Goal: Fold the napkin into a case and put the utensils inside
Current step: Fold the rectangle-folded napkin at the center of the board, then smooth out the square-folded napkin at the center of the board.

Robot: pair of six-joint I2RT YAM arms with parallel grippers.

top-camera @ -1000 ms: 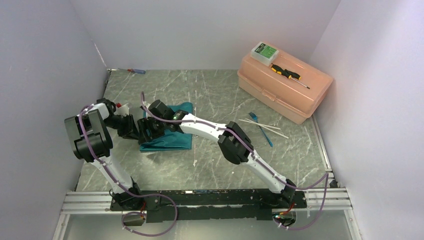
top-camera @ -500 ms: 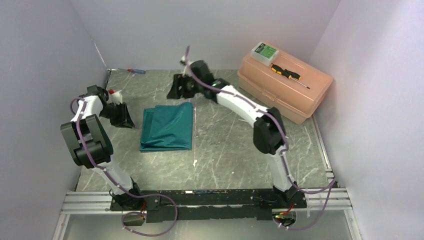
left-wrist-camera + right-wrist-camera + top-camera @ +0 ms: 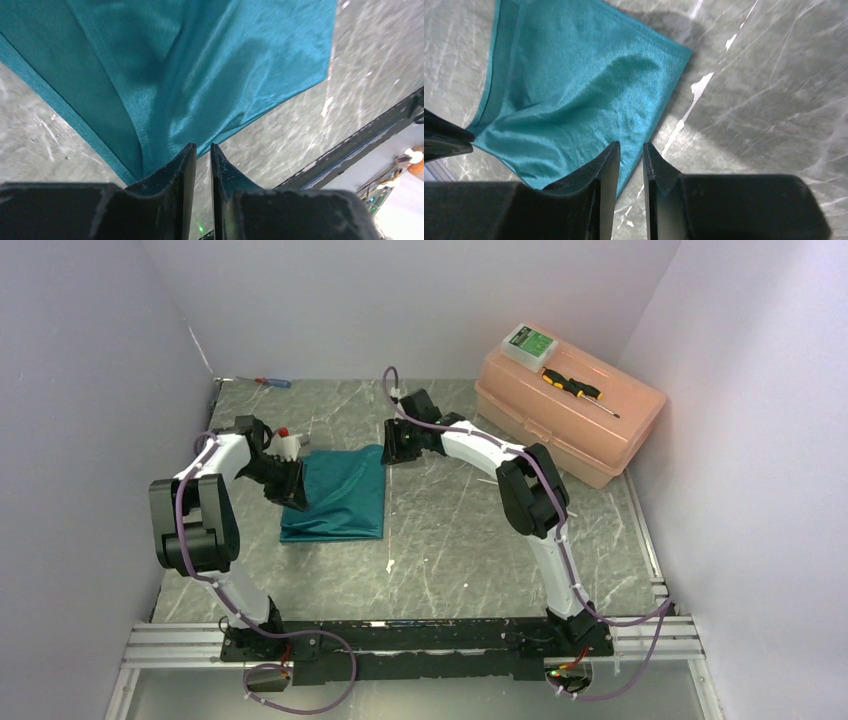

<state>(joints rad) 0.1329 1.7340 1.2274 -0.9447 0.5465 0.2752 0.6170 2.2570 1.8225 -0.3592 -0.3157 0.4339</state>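
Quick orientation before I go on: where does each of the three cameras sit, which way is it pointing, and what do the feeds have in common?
Top external: above and behind the bases, looking down on the table; both arms show.
Left wrist: on the left arm, looking past the left gripper at the napkin.
Right wrist: on the right arm, looking past the right gripper at the napkin's corner.
Shared: the napkin shows in all three.

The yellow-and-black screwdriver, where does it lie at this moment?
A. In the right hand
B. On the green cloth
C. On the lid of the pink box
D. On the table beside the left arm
C: the yellow-and-black screwdriver lies on the lid of the pink box, beside a small white-and-green case.
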